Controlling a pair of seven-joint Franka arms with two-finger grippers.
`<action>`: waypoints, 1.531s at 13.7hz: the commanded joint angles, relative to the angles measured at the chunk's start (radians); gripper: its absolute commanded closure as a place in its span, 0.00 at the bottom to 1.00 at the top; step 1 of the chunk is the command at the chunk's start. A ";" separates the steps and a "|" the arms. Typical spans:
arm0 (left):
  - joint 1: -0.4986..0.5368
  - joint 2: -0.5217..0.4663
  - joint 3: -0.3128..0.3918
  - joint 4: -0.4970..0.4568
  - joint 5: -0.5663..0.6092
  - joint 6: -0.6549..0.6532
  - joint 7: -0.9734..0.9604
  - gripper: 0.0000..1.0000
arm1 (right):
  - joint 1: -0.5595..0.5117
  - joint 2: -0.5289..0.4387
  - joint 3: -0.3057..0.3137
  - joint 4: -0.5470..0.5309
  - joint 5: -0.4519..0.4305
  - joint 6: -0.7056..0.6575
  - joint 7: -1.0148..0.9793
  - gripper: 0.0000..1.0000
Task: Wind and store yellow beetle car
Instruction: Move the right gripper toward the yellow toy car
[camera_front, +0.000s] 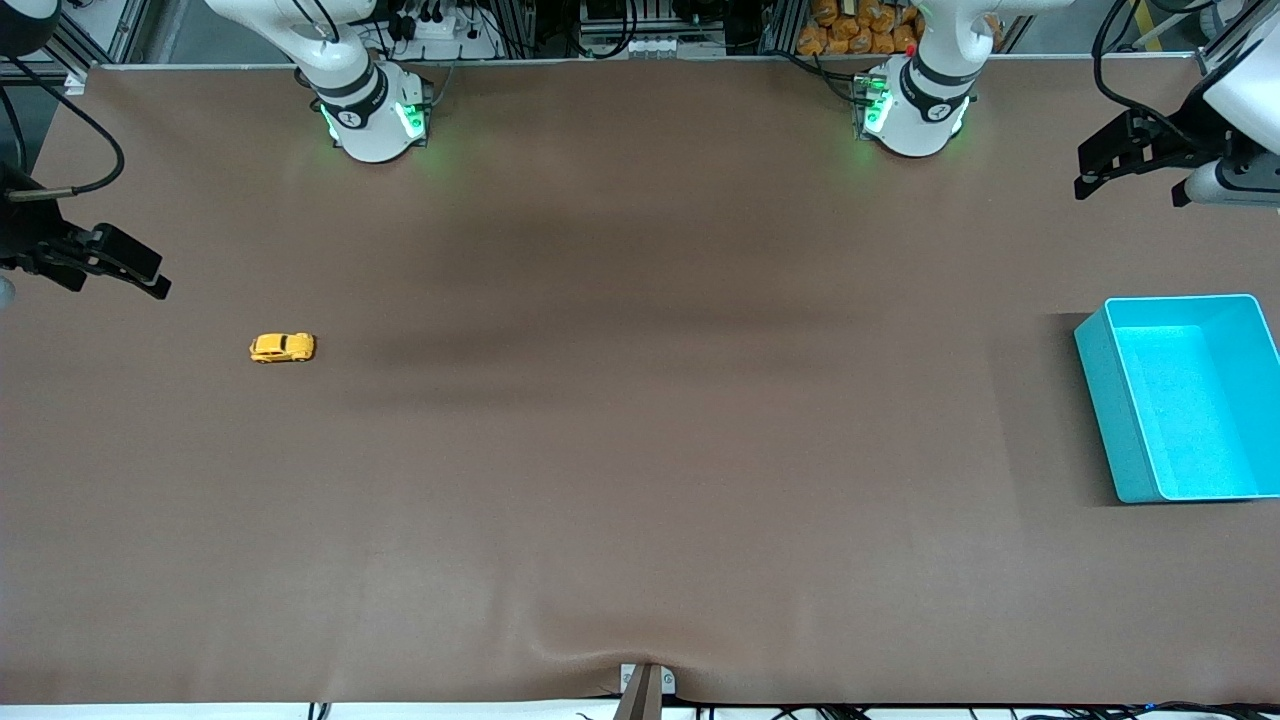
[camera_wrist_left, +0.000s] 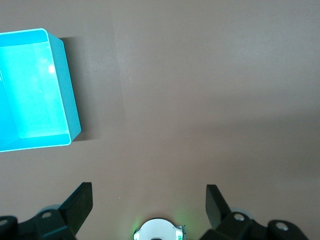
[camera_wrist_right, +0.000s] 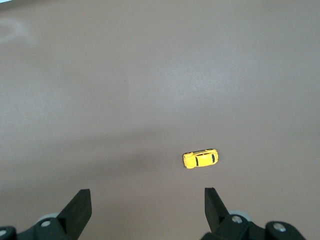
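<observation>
A brown mat covers the table (camera_front: 640, 450), slightly rumpled at the edge nearest the front camera, with cables and metal framing along the edge by the arm bases. At the left arm's end sits a turquoise bin (camera_front: 1107, 400) with nothing in it, and the left gripper (camera_front: 1105, 170) hangs above the table near that end, jaws spread wide and holding nothing. The yellow beetle car (camera_front: 282, 347) stands on its wheels toward the right arm's end, well apart from the bin, where the right gripper (camera_front: 125, 270) hangs above the table, jaws likewise wide apart and holding nothing.
</observation>
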 joint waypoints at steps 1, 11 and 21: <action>0.003 0.009 0.004 0.026 0.013 -0.011 0.017 0.00 | 0.019 -0.007 -0.010 -0.003 -0.008 -0.007 0.016 0.00; 0.027 0.041 0.005 0.027 0.016 0.016 -0.006 0.00 | 0.031 0.010 -0.007 -0.008 -0.016 -0.021 0.001 0.00; 0.032 0.041 0.004 0.027 0.015 0.026 -0.006 0.00 | 0.060 0.062 -0.005 -0.063 -0.078 -0.019 -0.442 0.00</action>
